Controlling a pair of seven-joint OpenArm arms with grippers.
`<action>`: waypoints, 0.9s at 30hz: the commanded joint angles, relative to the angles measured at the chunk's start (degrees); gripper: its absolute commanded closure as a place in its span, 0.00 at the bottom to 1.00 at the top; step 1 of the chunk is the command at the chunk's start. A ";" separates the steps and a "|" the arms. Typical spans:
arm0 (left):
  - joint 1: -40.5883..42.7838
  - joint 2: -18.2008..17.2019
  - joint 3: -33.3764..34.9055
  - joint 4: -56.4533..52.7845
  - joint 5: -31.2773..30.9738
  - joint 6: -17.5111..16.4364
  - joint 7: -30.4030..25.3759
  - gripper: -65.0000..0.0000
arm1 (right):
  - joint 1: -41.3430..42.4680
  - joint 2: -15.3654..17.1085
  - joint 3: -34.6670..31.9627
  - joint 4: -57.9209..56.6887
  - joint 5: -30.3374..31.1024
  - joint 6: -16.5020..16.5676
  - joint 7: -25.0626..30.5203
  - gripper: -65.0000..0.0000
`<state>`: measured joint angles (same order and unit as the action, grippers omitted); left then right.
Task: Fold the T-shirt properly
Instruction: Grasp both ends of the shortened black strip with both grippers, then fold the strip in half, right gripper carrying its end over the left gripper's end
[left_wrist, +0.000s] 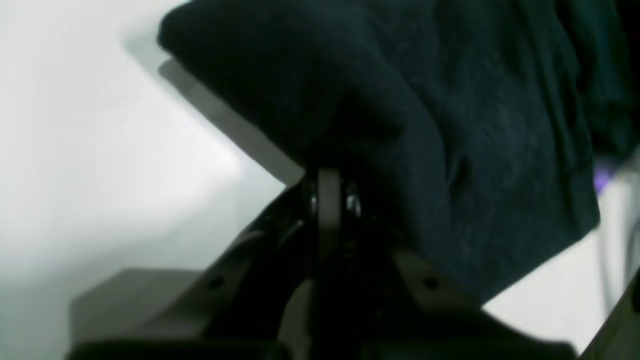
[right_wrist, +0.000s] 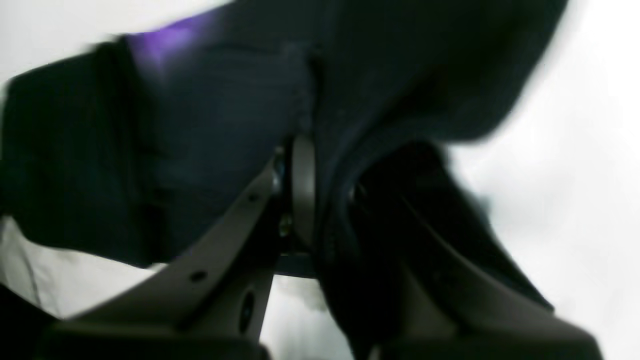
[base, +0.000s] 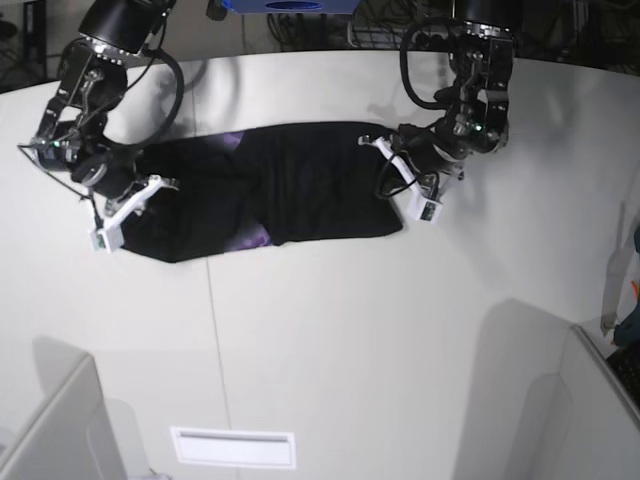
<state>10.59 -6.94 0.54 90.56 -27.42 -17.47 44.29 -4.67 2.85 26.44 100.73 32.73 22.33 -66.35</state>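
The T-shirt (base: 270, 195) lies stretched on the table (base: 350, 330), long axis left-right. Left gripper (left_wrist: 327, 192) and right gripper (right_wrist: 320, 200) each clamp an end.

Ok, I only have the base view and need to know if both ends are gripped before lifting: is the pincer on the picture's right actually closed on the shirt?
Observer: Yes. The left wrist view shows the left pincer shut, with the large black cloth T-shirt bunched between its tips.
Operator: And the other arm?
Observer: The right wrist view shows the right pincer with a fold of black cloth running down between its fingers.
Operator: Any print showing near that grip?
Observer: A purple patch shows on the cloth beyond the fingers, though that view is blurred.
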 joint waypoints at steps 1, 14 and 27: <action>-0.44 -0.05 0.65 0.29 1.18 1.43 1.38 1.00 | 0.67 0.62 -1.42 2.44 1.16 -0.57 0.63 1.00; -1.31 -0.66 1.27 0.64 1.09 2.13 1.47 1.00 | -2.94 -5.71 -15.93 13.25 1.34 -6.11 0.46 1.00; -0.35 -2.07 1.27 0.73 1.00 2.13 1.38 1.00 | -3.47 -9.05 -25.42 12.90 1.25 -11.91 3.27 1.00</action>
<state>9.89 -8.75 1.91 90.78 -27.42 -15.84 44.27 -8.80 -5.87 1.06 112.75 32.58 10.22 -64.23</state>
